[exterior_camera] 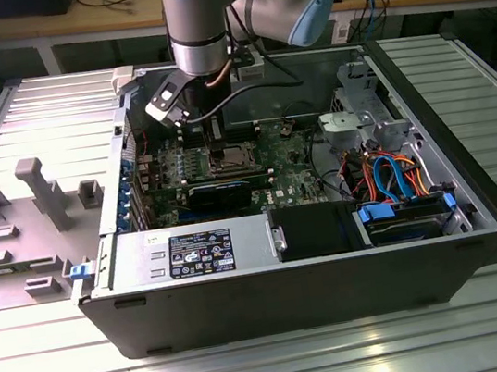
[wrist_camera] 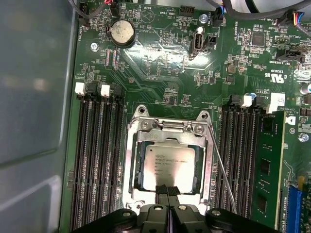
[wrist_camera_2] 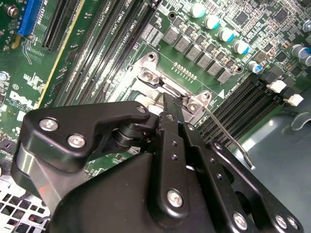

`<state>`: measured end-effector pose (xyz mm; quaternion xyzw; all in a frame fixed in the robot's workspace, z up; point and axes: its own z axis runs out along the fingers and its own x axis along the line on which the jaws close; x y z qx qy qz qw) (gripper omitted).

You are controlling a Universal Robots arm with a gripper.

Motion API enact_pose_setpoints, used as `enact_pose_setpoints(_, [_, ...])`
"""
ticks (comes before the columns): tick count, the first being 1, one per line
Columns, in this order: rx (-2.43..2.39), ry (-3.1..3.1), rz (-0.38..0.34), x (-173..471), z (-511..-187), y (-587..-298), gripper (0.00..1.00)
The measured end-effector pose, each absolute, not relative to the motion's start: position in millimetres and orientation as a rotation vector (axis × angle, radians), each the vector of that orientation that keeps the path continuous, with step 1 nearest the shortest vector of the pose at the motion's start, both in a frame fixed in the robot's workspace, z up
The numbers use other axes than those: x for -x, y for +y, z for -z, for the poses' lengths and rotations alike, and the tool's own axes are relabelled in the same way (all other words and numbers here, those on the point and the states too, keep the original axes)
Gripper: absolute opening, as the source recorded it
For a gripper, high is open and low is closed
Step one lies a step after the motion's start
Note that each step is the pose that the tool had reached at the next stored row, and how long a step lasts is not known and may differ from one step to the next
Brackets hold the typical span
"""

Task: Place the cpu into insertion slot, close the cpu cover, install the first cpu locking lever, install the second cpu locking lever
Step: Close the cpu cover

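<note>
Exterior view: arm (exterior_camera: 196,25) reaches down into the open case (exterior_camera: 303,299) on a slatted table (exterior_camera: 276,369). Fingers (exterior_camera: 218,137) point straight down, with their tips at the slot (exterior_camera: 229,159) on the green board (exterior_camera: 286,154). How far they are open can't be judged here. A grey fixture (exterior_camera: 21,229) sits outside the case, well apart from the fingers, toward the exterior view's left.

First wrist view: fingers (wrist_camera: 163,190) are pressed together with nothing between them. The tips are down at the near edge of the cpu (wrist_camera: 167,160) and cover (wrist_camera: 137,160); can't tell which one they touch. The cpu lies flat in the slot (wrist_camera: 141,114), just ahead of the tips. The cover is down, framing the cpu all round. The lever (wrist_camera: 221,170), a thin wire, runs beside the cover to one side of the fingers and slants away from the cover toward its free end. Memory slots (wrist_camera: 99,160) flank both sides.

Second wrist view: fingers (wrist_camera_2: 170,126) are closed and empty, tips at the slot rim (wrist_camera_2: 150,73). The lever (wrist_camera_2: 228,136) is just beside the fingers, not touching them. Memory slots (wrist_camera_2: 107,48) lie further out.
</note>
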<state>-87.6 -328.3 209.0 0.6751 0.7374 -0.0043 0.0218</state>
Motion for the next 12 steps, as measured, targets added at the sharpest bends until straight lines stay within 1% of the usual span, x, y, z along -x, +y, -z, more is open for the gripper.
enact_pose_setpoints(5, [-2.092,2.285,0.014,86,-209,-328,0.11])
enact_pose_setpoints(12, [-2.093,2.285,0.014,67,-209,-328,0.11])
